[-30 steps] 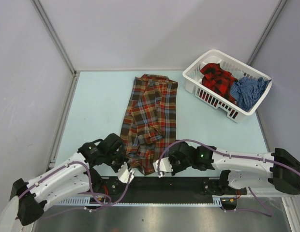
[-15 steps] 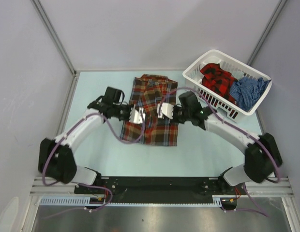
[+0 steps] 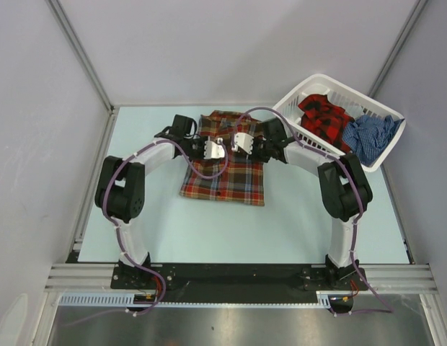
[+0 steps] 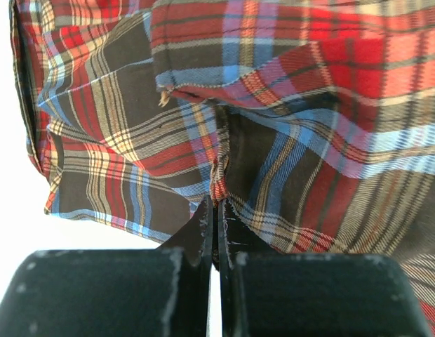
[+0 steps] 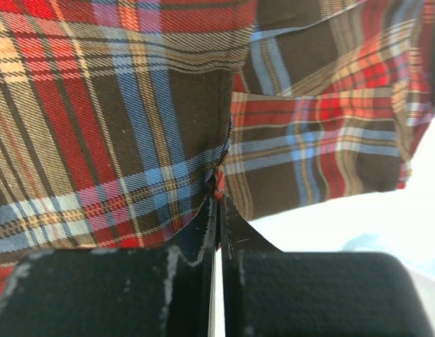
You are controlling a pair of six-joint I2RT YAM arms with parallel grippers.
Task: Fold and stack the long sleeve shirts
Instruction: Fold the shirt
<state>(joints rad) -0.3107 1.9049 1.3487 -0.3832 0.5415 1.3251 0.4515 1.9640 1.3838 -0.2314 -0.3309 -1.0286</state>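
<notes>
**Brown plaid shirt [image 3: 225, 180] held at two places at mid-table**

From the top external view, the brown plaid shirt is seen spread on the pale table [image 3: 151, 209], towards its far half, with its collar end away from the arm bases. Both arms are stretched out over it. The left gripper [image 3: 215, 150] and the right gripper [image 3: 241, 142] are placed close together above the upper part of the shirt. At the far right, a white laundry basket [image 3: 282, 109] is seen, just beside the shirt; a red-and-black shirt [image 3: 321, 115] and a blue checked shirt [image 3: 368, 137] are bundled inside it.

From the left wrist view, the left gripper [image 4: 217, 205] is shown pressed shut on a thin ridge of the brown plaid shirt [image 4: 295, 105], with more plaid cloth draped beyond it.

From the right wrist view, the right gripper [image 5: 219, 200] is likewise shown clamped on a pinch of the brown plaid shirt [image 5: 98, 105], whose edge is seen against the table at the lower right.
</notes>
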